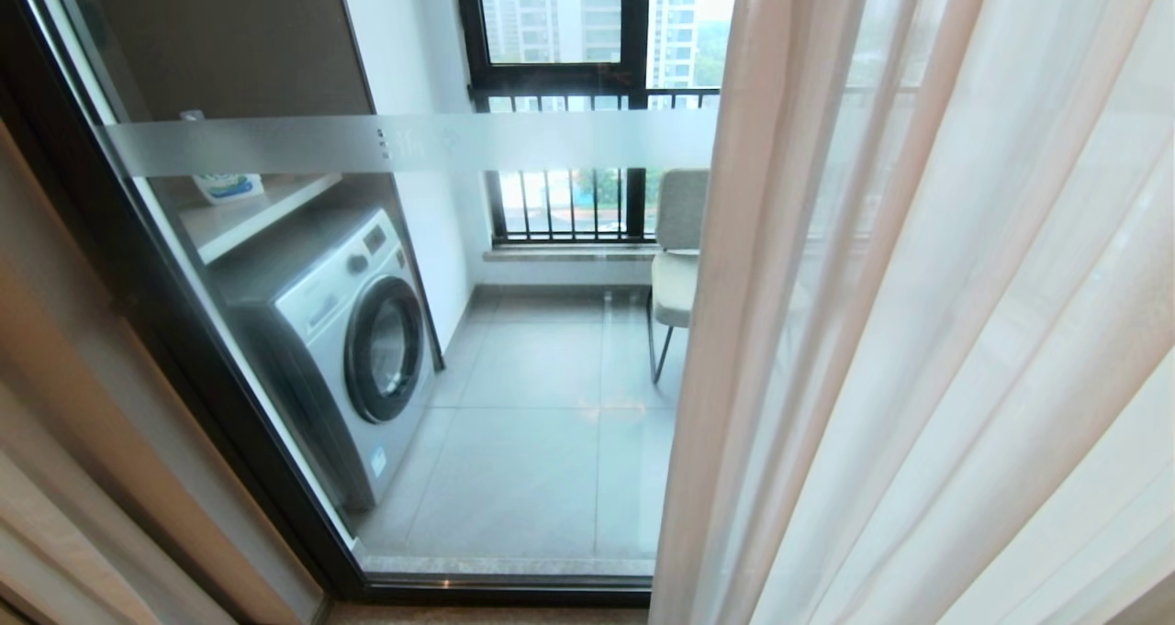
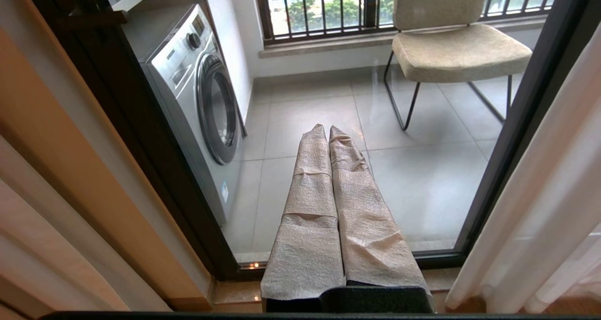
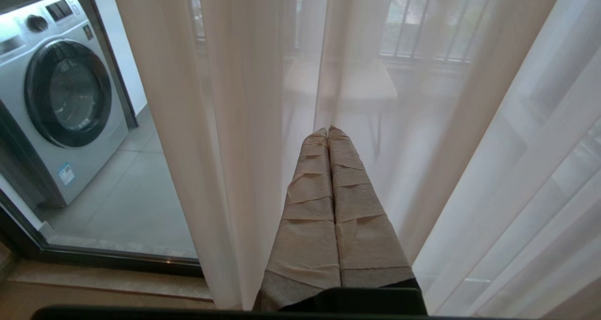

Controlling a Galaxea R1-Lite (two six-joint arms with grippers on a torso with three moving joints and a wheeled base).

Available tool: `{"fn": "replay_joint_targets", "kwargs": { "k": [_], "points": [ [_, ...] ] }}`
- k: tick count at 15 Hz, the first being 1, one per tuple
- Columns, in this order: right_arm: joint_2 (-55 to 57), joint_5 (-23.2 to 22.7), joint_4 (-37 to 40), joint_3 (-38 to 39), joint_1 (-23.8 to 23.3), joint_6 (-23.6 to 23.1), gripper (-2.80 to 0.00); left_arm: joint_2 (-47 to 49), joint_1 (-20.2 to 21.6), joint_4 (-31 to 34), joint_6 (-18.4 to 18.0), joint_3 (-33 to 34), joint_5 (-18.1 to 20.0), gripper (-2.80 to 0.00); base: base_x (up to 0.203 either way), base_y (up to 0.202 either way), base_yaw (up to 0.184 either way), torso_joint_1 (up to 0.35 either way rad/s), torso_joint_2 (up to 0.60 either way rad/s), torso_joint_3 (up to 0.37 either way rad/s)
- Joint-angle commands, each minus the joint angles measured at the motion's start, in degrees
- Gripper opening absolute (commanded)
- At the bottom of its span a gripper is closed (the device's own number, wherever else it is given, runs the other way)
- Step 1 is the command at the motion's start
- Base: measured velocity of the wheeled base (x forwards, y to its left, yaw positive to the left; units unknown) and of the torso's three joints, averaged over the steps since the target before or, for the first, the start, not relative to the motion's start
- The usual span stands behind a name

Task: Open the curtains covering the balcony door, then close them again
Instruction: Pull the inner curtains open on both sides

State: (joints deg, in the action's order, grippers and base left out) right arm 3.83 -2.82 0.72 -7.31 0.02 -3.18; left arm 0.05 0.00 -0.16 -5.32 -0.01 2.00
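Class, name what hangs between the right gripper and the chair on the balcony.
The sheer white curtain hangs between the right gripper and the chair, as the right wrist view shows.

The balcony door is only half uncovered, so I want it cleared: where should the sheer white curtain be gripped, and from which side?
Probably its free leading edge, from the bare-glass side on the robot's left: the folds hang loose and vertical there, with nothing overlapping them.

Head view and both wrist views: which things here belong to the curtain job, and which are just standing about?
Belongs to the job:
- sheer white pleated curtain, covering the door's right part
- clear glass balcony door in black frame, left part uncovered
- left gripper, shut, facing the glass
- right gripper, shut, at the sheer curtain

Standing about:
- silver front-loading washing machine
- beige cushioned chair
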Motion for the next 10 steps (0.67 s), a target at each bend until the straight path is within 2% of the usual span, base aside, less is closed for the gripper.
{"fn": "replay_joint_targets", "kwargs": {
  "k": [1, 6, 10],
  "points": [
    [7.54, -0.83, -0.74, -4.27, 0.56, 0.2, -2.8, -0.05, 0.0, -0.02, -0.05, 0.01, 0.02, -2.8, 0.0, 0.0, 0.0, 0.0, 0.0, 0.0],
    [27.2, -2.56, -7.77, -15.62, 7.48, 0.27, -2.8, -0.05, 0.0, -0.02, -0.05, 0.01, 0.02, -2.8, 0.0, 0.0, 0.0, 0.0, 0.0, 0.0],
    [43.52, -2.91, -17.9, -23.25, 11.71, 0.4, -2.8, -0.05, 0.0, -0.02, -0.05, 0.01, 0.02, -2.8, 0.0, 0.0, 0.0, 0.0, 0.0, 0.0]
  ]
}}
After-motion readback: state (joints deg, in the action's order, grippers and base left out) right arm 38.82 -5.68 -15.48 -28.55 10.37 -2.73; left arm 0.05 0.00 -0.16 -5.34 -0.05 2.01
